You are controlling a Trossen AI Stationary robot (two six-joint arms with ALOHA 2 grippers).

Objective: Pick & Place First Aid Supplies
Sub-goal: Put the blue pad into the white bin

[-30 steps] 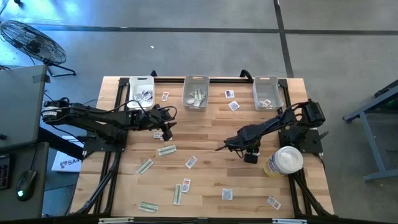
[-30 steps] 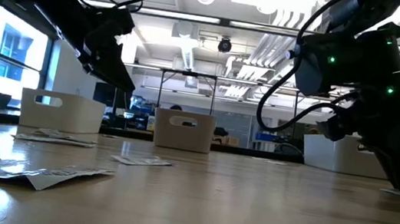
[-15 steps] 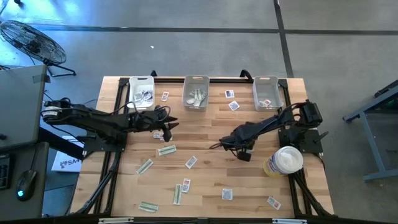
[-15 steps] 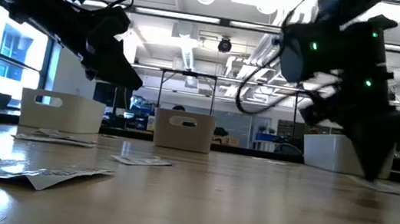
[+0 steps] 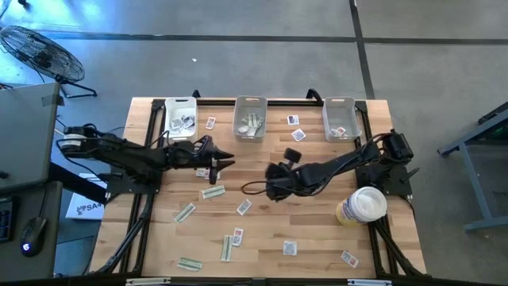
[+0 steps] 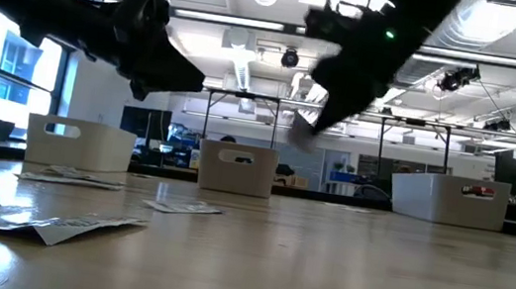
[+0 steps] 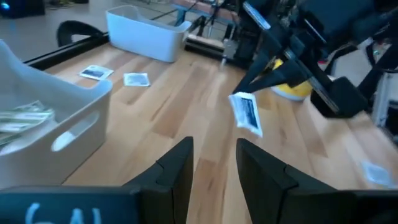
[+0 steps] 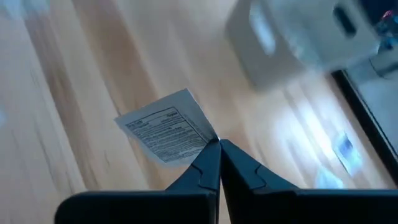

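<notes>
Right end effector [image 8: 217, 149] pinched closed – arm stretched mid-table, left end effector [image 7: 212, 165] parted, raised

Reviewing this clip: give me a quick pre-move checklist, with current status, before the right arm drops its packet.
1. Packet held: the right pincer is shut on the white packet by one corner. Ok.
2. Packet off the table: it hangs in the air in the left wrist view. Ok.
3. Over a bin: the right pincer is short of the middle bin. Not ok.
4. Left pincer open, nothing between its fingers. Ok.
5. Clearance between the arms: there is a gap between them. Ok.
</notes>
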